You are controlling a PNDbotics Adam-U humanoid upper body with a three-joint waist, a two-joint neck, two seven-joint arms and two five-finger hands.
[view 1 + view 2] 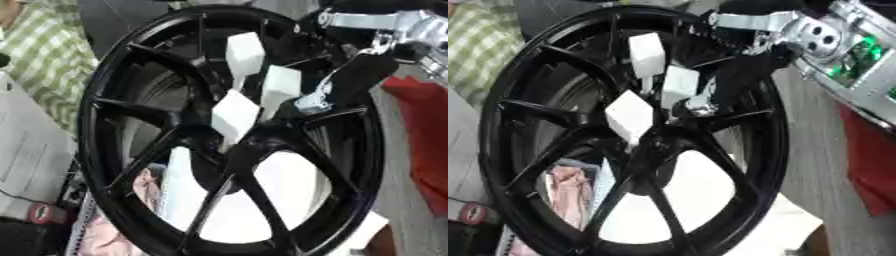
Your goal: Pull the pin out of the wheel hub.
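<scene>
at the wheel hub (232, 145), my right hand (350, 82) is wide open and holds nothing.

green-and-white checked cloth (45, 55) at upper left, running down the left edge. below it a pale grey surface (26, 160) along the left side. small red-and-white round thing (41, 214) low left, on a dark patch; can't make out what it is. pink crumpled material (569, 196) showing through the lower-left gaps between spokes, with a striped edge beside it. white surface (289, 187) visible through the lower gaps. red cloth (424, 135) at the right edge, lying on a grey top (815, 165) that runs down the right side.
</scene>
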